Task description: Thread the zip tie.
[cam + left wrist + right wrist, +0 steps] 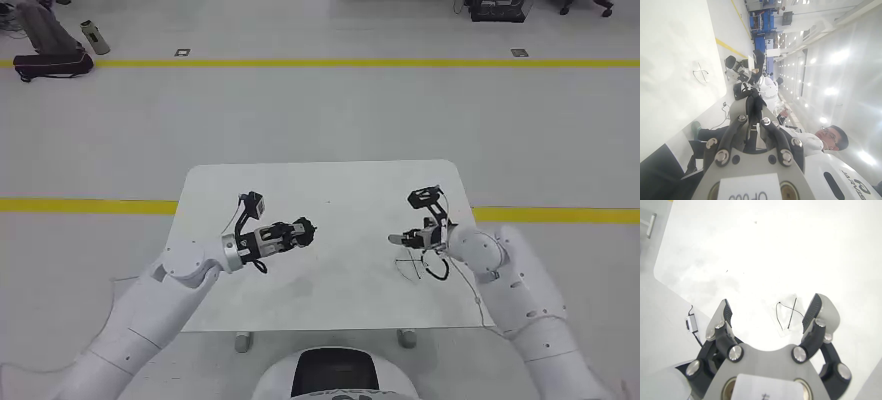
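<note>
Seen from the top, a white table [300, 180] stood in front of the robot. The left gripper [310, 232] hung above the middle of the table, its jaws closed on a black thing. The right gripper [395, 240] hung above the right part of the table, pointing toward the left one and well apart from it. 2 thin black zip ties [409, 263] lay on the table just beside the right gripper, on the side nearer to the robot.

In the left wrist view, the fingers [750, 104] of the left gripper were pressed one against the other and held a black thing. Farther off, the zip ties [700, 74] lay crossed on the table near its rounded corner.

In the right wrist view, the right gripper [770, 311] had its jaws wide apart and was empty. Both zip ties lay flat on the table below it, showing between the 2 fingers and closer to one of them. The straight zip tie [790, 319] and the curved zip tie [776, 313] crossed each other like an X; which one was on top, I could not tell. One end of the curved zip tie ran behind the finger pad. A small grey box [690, 324] with a cable lay on the floor beside the table corner.
</note>
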